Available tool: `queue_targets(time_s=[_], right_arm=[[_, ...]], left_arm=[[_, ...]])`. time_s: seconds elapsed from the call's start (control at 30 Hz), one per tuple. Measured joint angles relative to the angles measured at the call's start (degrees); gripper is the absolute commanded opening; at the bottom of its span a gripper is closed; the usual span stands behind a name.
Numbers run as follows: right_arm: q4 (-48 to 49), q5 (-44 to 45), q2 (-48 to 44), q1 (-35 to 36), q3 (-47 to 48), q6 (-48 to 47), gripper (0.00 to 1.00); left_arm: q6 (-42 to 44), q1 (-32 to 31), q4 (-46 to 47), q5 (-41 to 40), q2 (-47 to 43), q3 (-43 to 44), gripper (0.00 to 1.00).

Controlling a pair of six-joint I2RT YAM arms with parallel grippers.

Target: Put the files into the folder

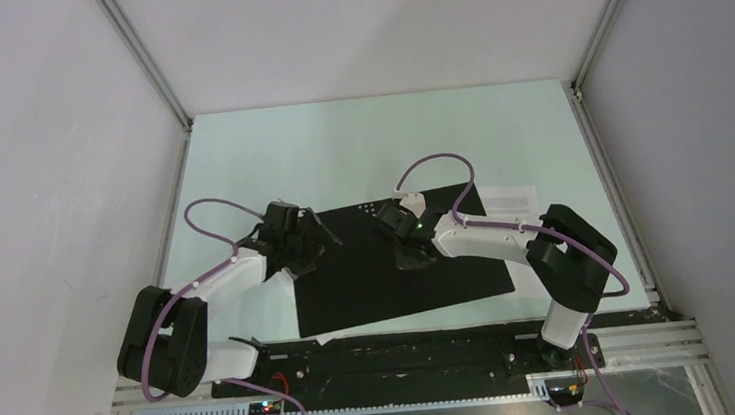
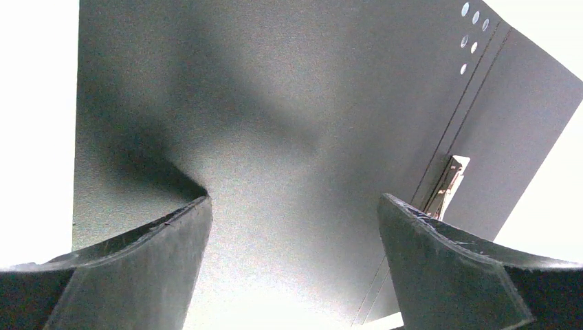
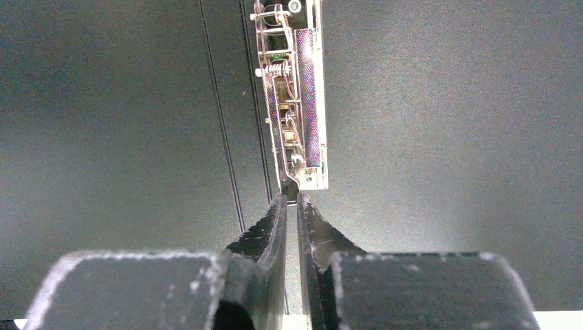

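Right wrist: clip (image 3: 297, 103) (tip) in gripper (image 3: 291, 201)

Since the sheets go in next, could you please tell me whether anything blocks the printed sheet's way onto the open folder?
Yes. The right gripper is closed on the metal clip, its arm stretched over the folder's right half, beside the printed sheet at the far right corner. The left gripper hovers open above the left half.
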Motion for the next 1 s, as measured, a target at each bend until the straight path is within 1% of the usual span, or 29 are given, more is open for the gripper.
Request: queue_targets(time_s=[0.07,0.3,0.4,0.67,0.87,0.97,1.0], right_arm=[[-0.02,0.00,0.00,0.00,0.07,-0.04,0.12],[-0.90,0.15,-0.13,-0.04,2.12,-0.44,0.22],[-1.22,0.42,-0.48,-0.37,3.19,-0.57,0.31],[-1.97,1.68,-0.59,-1.97,3.89,-2.21,0.46],[-1.55,1.79,-0.85,-3.72,4.02,-4.20,0.45],[-0.22,1.70,-0.96,-4.61,4.09,-6.49,0.38],[0.48,1.62,-0.96,-4.90,4.09,-7.43,0.38]], left_arm=[[0.00,0.00,0.00,0.02,0.02,0.00,0.98],[0.50,-0.33,-0.31,0.02,0.17,0.39,0.98],[1.73,-0.81,-1.51,0.24,1.40,1.86,0.98],[5.42,-3.08,-4.52,2.05,4.63,6.05,0.98],[8.87,-3.43,-8.26,3.10,4.61,9.86,0.98],[10.62,-3.65,-9.22,3.45,4.44,11.54,0.98],[11.06,-3.74,-9.53,3.48,4.17,11.89,0.98]])
